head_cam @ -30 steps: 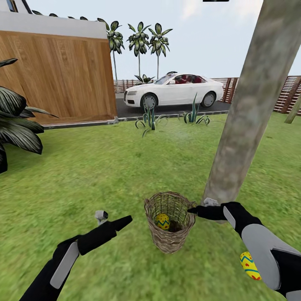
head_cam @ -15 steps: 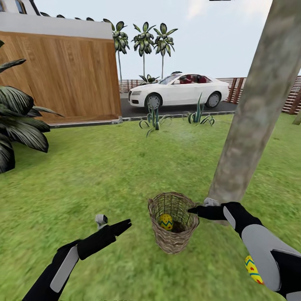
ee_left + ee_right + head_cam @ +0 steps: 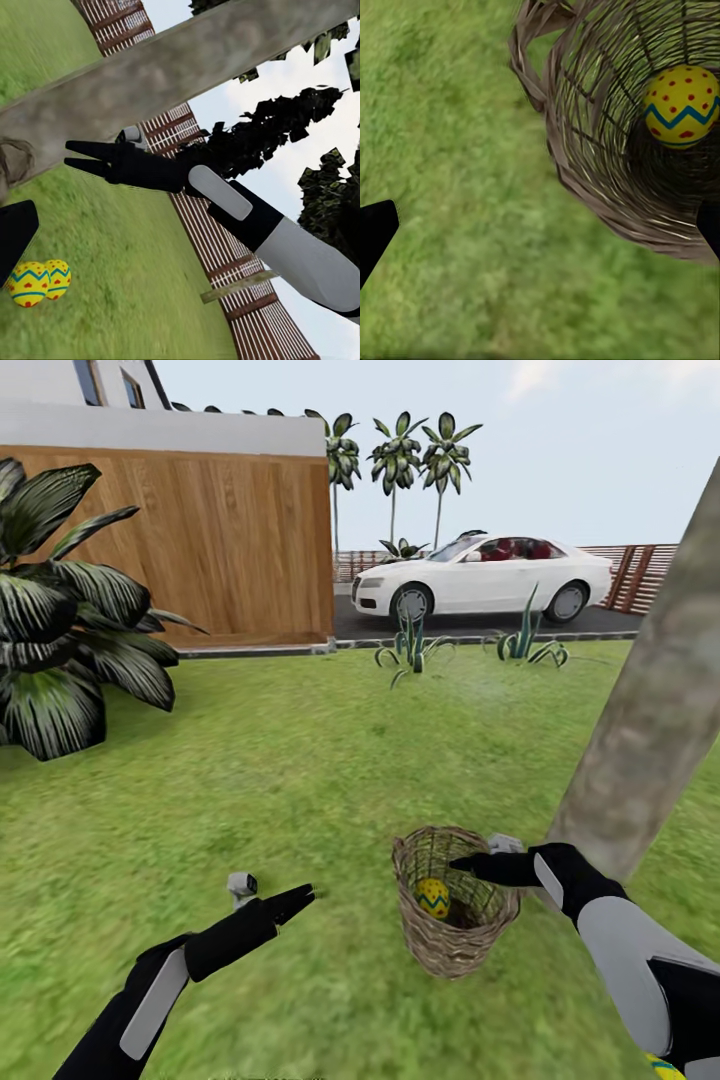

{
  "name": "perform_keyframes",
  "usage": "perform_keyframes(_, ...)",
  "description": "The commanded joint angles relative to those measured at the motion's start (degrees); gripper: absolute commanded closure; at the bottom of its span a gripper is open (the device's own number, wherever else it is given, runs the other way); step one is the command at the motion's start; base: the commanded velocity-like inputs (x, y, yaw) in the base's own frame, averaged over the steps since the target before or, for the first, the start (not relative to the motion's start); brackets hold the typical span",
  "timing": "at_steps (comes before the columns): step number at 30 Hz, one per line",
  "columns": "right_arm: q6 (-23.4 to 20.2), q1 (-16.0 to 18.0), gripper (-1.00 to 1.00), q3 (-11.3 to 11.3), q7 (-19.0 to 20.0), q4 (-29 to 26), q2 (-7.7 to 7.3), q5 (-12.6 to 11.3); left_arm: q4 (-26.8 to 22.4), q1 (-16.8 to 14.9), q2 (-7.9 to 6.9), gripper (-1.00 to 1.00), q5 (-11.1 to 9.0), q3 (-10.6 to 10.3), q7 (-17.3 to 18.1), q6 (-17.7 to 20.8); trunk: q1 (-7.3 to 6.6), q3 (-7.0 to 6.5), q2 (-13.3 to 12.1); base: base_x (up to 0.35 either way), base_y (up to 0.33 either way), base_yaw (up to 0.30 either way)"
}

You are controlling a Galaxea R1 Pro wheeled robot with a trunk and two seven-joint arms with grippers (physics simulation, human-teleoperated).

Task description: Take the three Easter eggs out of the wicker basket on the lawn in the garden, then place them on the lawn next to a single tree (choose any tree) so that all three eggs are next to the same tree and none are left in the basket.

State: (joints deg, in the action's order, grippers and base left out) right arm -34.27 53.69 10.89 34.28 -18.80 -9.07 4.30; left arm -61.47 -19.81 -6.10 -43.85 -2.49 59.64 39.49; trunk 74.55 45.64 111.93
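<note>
Risk I see: right gripper (image 3: 462,863), fingers apart at wicker basket (image 3: 455,945) rim, could tip it reaching the last Easter egg (image 3: 433,897); left gripper (image 3: 300,898) looks open.

Open basket (image 3: 455,950) mouth — trunk (image 3: 650,740) beside
</note>
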Motion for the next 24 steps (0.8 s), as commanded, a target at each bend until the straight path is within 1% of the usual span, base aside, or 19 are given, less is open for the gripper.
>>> perform_keyframes(1, -0.4, 0.0, -1.0, 0.4, 0.3, -0.1, 0.02, 0.4, 0.0, -0.1, -0.05, -1.0, -0.4, -0.1, 0.0, 0.4, -0.01, 0.05, 0.0, 0.0, 0.0, 0.293)
perform_keyframes(3, -0.4, 0.0, -1.0, 0.4, 0.3, -0.1, -0.01, 0.4, 0.0, -0.1, -0.04, -1.0, -0.4, -0.1, 0.0, 0.4, -0.01, 0.05, 0.0, 0.0, 0.0, 0.209)
perform_keyframes(7, -0.3, 0.0, -1.0, 0.4, 0.3, -0.1, 0.01, 0.4, 0.0, -0.1, -0.05, -1.0, -0.4, -0.1, 0.0, 0.4, -0.01, 0.05, 0.0, 0.0, 0.0, 0.059)
perform_keyframes(24, -0.5, 0.0, -1.0, 0.7, 0.6, -0.2, -0.04, 0.1, 0.0, -0.1, -0.05, -1.0, -0.4, -0.1, 0.0, 0.4, -0.01, 0.05, 0.0, 0.0, 0.0, 0.003)
